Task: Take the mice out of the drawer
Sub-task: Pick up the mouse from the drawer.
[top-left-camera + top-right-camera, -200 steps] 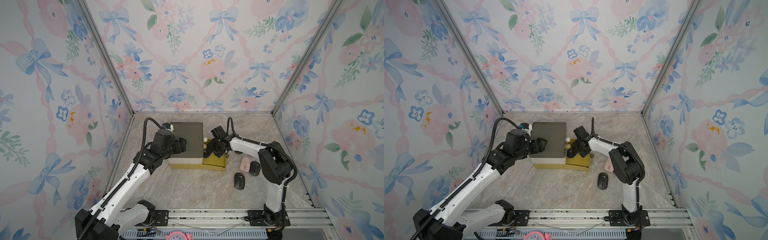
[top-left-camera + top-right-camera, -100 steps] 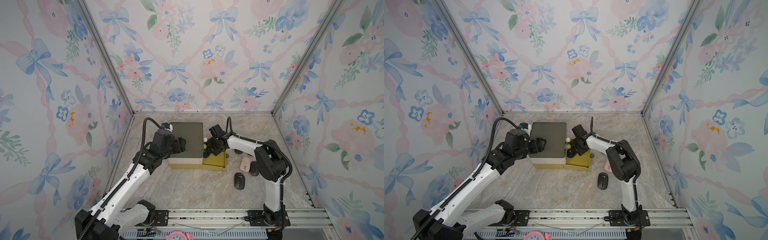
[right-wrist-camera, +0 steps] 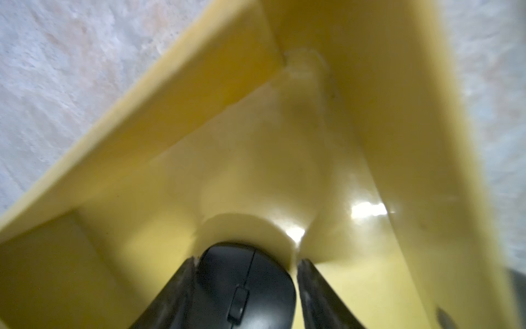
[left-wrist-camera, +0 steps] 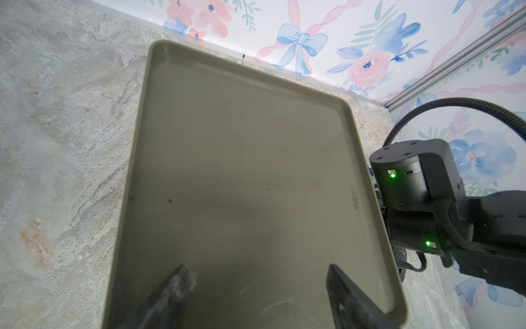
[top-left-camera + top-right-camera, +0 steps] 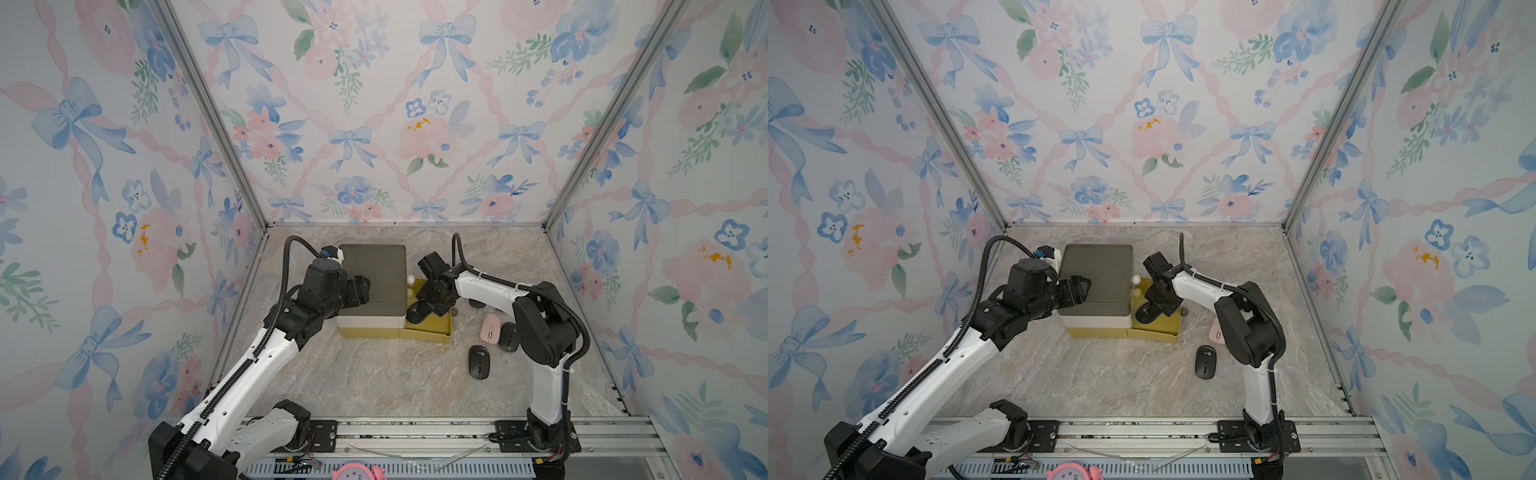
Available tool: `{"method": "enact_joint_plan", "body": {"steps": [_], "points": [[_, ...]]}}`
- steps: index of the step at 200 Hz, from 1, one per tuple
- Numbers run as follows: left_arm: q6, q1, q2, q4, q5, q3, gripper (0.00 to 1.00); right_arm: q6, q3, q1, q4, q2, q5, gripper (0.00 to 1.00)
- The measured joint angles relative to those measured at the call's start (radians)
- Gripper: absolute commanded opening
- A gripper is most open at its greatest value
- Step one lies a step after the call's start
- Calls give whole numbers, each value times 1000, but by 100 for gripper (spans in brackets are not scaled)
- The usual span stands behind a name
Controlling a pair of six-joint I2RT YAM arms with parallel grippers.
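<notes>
The right arm hides part of the pink mouse in the top right view only.

Both top views look steeply down from high above the near edge and take in the whole table almost identically. The left wrist view faces far-right, close over the box. The right wrist view peers into the drawer from very close.
</notes>
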Motion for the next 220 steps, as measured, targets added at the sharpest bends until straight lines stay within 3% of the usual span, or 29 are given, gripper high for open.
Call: {"method": "enact_joint_plan", "body": {"steps": [39,94,133,187,220], "points": [[0,0,0,0,0,-1,77,-19,7,9,-35,-2,3,70],[0,1,-6,0,0,-4,77,-17,28,31,-49,3,-1,71],[0,6,-6,0,0,-5,77,-26,28,41,-59,19,0,66],[0,6,-6,0,0,-5,77,-130,48,44,-139,20,79,65],[0,6,-6,0,0,-6,77,-203,118,49,-188,27,109,71]]}}
